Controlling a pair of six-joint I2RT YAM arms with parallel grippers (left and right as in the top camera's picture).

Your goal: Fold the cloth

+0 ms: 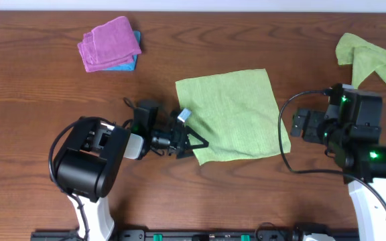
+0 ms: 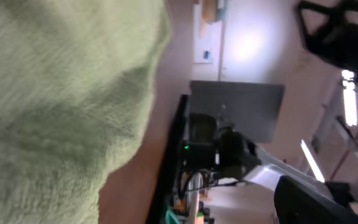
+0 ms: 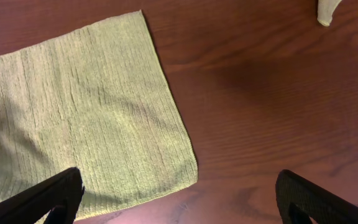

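A light green cloth (image 1: 233, 114) lies flat on the brown table, in the middle. My left gripper (image 1: 194, 142) is low at the cloth's front left corner with its fingers spread; I cannot tell whether it touches the cloth. In the left wrist view the cloth (image 2: 55, 106) fills the left side, very close and blurred, and the gripper (image 2: 331, 118) shows only as dark fingers at the right edge. My right gripper (image 1: 299, 125) is open and empty beside the cloth's right edge. In the right wrist view it (image 3: 179, 205) hovers over the cloth's (image 3: 86, 106) corner.
A folded purple cloth (image 1: 109, 43) lies on a blue one at the back left. A crumpled green cloth (image 1: 367, 57) lies at the back right, and its tip shows in the right wrist view (image 3: 327, 9). Cables run by the right arm.
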